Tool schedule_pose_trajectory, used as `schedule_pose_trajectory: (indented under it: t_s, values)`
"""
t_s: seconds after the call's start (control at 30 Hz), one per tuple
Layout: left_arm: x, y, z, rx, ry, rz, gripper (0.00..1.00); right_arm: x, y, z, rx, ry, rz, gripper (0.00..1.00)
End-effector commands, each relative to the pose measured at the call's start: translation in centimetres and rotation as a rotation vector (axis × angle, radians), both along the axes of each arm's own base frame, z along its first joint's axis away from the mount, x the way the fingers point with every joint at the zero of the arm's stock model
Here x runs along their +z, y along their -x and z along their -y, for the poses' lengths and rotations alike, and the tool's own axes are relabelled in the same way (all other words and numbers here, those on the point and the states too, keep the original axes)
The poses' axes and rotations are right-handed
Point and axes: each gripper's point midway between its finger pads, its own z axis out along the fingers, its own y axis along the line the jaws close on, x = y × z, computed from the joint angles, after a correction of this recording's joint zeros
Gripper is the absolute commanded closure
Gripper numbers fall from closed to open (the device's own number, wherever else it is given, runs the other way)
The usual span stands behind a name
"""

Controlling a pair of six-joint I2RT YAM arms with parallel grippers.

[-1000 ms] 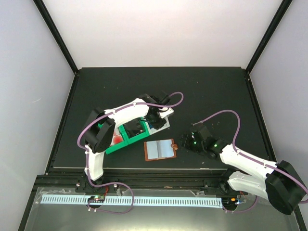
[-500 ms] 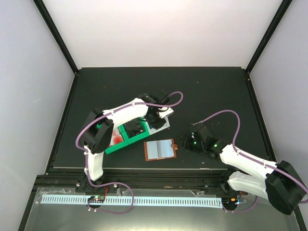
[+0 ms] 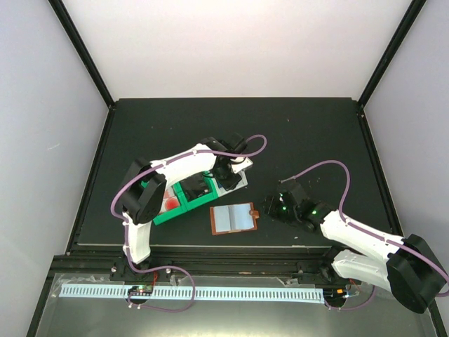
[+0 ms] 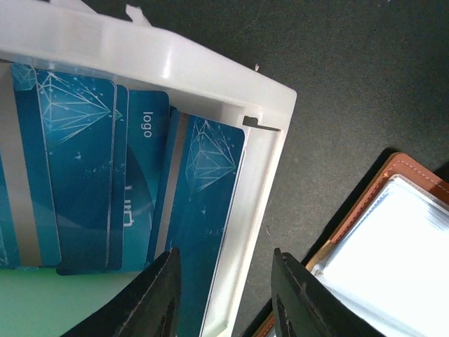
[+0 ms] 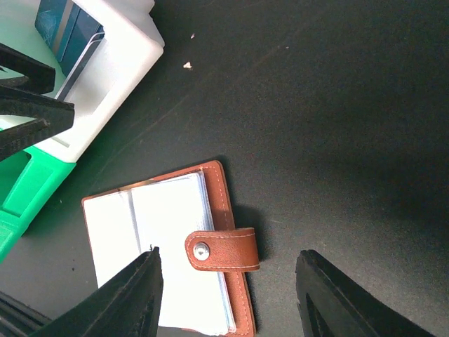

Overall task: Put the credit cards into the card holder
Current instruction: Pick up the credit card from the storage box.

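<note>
Credit cards (image 4: 105, 175), at least four blue ones overlapping, are lying in the white bin (image 4: 210, 77), the rightmost crowding its wall, with the left tool (image 4: 224, 288) hanging spread over that edge. One card holder (image 5: 165, 256) is lying open on bare bench (image 5: 337, 105) beside the bin, under the wide-spread right tool (image 5: 228, 288).

**Both arms reach inward, jaws parted**

The white-and-black left arm (image 3: 175, 163) rises from its base at seven o'clock and bends toward one o'clock. Its black two-finger left gripper (image 3: 226, 177) points downward, fingers (image 4: 158, 295) spread apart. The white-and-black right arm (image 3: 358, 235) stretches low from five o'clock toward ten o'clock. Its black right gripper (image 3: 272, 208) is likewise spread wide.
</note>
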Motion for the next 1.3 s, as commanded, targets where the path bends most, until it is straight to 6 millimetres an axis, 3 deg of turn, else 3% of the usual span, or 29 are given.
schedule_pose_trajectory:
  t_s: [0.0, 0.17, 0.83, 1.27]
  values:
    - [-1.0, -0.3, 0.3, -0.008, -0.004, -0.016, 0.62, -0.4, 0.0, 0.2, -0.008, -0.003, -0.001, 0.46]
    - [-1.4, 0.1, 0.4, -0.015, -0.005, -0.036, 0.66, -0.4, 0.0, 0.3, -0.010, 0.000, -0.003, 0.46]
    - [0.7, 0.7, 0.1, -0.014, 0.021, -0.029, 0.79, -0.4, 0.0, 0.2, -0.011, -0.002, -0.002, 0.46]
    - [1.4, 0.8, 0.0, -0.014, 0.028, -0.024, 0.79, -0.4, 0.0, 0.1, -0.007, -0.004, -0.003, 0.46]
